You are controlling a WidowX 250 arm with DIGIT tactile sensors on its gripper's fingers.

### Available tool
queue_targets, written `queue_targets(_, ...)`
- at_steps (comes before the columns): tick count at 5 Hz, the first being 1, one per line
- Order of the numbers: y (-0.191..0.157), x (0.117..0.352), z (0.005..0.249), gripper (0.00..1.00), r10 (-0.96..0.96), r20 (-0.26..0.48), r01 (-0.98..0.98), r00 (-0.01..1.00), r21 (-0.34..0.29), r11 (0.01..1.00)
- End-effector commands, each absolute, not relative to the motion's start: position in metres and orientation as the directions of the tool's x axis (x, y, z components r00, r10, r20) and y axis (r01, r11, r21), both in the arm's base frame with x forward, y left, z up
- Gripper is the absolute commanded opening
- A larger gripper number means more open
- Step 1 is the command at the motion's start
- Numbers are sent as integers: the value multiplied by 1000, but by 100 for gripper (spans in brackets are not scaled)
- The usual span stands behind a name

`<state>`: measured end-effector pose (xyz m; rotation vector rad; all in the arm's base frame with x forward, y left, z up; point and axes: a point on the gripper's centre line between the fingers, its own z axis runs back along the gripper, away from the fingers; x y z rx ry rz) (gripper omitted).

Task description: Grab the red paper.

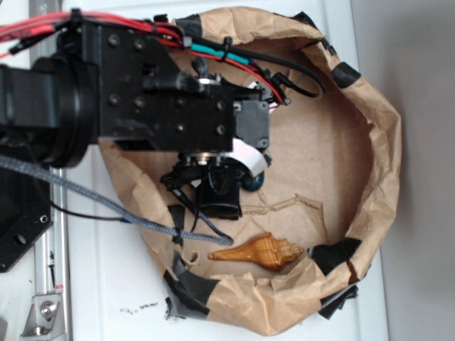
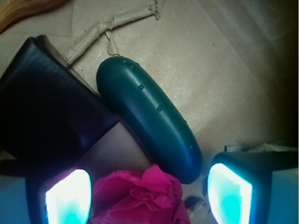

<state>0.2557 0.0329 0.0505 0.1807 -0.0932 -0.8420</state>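
Note:
In the wrist view the red paper [image 2: 142, 198], a wrinkled magenta-red ball, lies between my two glowing pads [image 2: 67, 198] at the bottom edge. My gripper [image 2: 148, 199] is open around it, with a gap on each side. A dark green cucumber [image 2: 147, 116] lies just beyond the paper, touching the black square pouch [image 2: 46, 102]. In the exterior view my gripper [image 1: 220, 181] hangs low over the brown paper floor and hides the red paper; a bit of the cucumber [image 1: 256, 182] and the pouch [image 1: 220, 199] show below it.
A brown paper sheet with black tape [image 1: 377, 142] forms a raised rim around the work area. A brown spiral shell [image 1: 263, 252] lies near the front rim. A grey braided cable [image 1: 106, 206] and red wires [image 1: 106, 28] run from the arm.

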Motion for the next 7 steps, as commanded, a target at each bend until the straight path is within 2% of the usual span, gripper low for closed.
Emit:
queue_targets(1,23,230,24,100,-764,-16,764,646,17,645)
queue_targets(2,18,230,20,83,-763,-30,763,646,11,646)
queue_targets(3,20,237,12,0,-766,-46,768,641,37,640)
queue_targets(4,18,253,28,0,-751,-48,752,659,63,656)
queue_targets(5,-10,269,78,0,-623,-37,621,781,136,771)
queue_targets(6,-23,285,120,0,-529,-18,511,848,293,808)
queue_targets(7,-17,281,132,0,-317,156,274,936,247,930)
